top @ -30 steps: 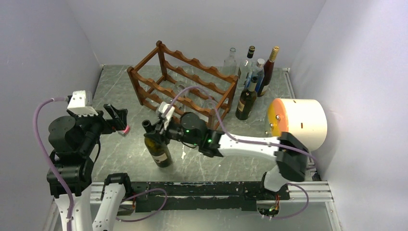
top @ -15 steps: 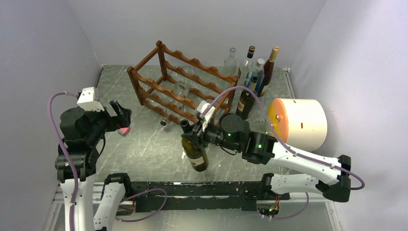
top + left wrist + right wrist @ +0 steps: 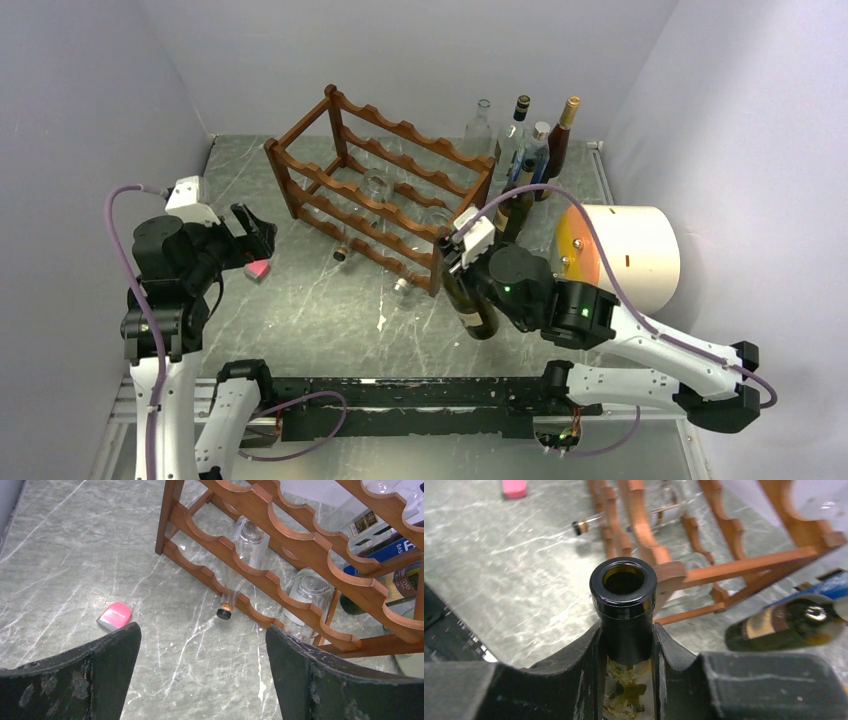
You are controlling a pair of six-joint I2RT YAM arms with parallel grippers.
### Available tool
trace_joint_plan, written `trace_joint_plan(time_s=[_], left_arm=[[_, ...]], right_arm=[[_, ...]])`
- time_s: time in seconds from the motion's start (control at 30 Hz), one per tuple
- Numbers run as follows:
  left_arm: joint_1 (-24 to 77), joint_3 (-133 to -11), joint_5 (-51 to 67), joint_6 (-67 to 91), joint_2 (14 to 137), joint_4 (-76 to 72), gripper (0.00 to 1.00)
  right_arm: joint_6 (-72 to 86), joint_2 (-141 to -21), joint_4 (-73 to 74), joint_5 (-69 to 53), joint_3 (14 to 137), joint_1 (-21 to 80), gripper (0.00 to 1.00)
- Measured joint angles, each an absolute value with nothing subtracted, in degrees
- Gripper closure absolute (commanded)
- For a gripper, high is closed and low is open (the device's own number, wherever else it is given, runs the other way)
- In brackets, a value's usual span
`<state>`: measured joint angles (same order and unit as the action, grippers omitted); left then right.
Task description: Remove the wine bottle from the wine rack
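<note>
Dark green glass wine bottle (image 3: 474, 308) off the rack, pinched at the neck by the right hand (image 3: 453, 265).

Top view: the bottle is held tilted just beside the near right end of the reddish-brown wooden wine rack (image 3: 336, 125) with scalloped rails, clear of them; whether its base touches the grey marbled table (image 3: 300, 310) cannot be told. Clear glass bottles (image 3: 375, 186) are seen lying in the rack. The left hand (image 3: 255, 238) is spread, apart from the rack, near a small pink block (image 3: 257, 268). Left wrist view: both fingers (image 3: 107, 675) are seen wide apart with nothing between them; the pink block lies on the table near the rack's corner post. Right wrist view: the bottle's open-mouthed neck is squeezed between both pads (image 3: 581, 680); the rack is seen just behind it.
</note>
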<state>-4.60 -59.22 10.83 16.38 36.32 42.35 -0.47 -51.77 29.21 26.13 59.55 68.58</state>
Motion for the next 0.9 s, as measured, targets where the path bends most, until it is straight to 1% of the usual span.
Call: trace_joint_plan(time_s=[0.2, 0.27, 0.33, 0.47, 0.57, 0.7, 0.9], left_arm=[[-4.6, -58.7, 11.2, 17.0, 38.2, 41.4, 0.03], [-4.6, -58.4, 11.4, 17.2, 38.6, 41.4, 0.03], [-4.6, -58.3, 11.5, 17.2, 39.0, 41.4, 0.03], [-4.6, -58.3, 11.5, 17.2, 39.1, 41.4, 0.02], [-4.6, -58.3, 11.5, 16.9, 39.1, 41.4, 0.02], [-4.6, -58.3, 12.0, 15.6, 39.2, 41.4, 0.02], [-3.1, -59.6, 13.9, 13.0, 41.6, 41.2, 0.02]], right_arm=[[-0.3, -50.7, 26.5, 39.3, 59.4, 67.4, 1.0], [-0.2, -52.2, 25.1, 43.6, 59.4, 65.1, 1.0], [0.1, -53.9, 23.7, 45.5, 59.3, 61.0, 1.0], [2.2, -56.3, 19.7, 43.6, 58.6, 46.9, 1.0], [3.3, -57.1, 15.7, 42.6, 56.7, 40.4, 1.0], [4.3, -57.6, 7.6, 40.2, 50.8, 37.3, 1.0], [3.8, -57.9, -6.5, 38.9, 40.5, 35.2, 1.0]])
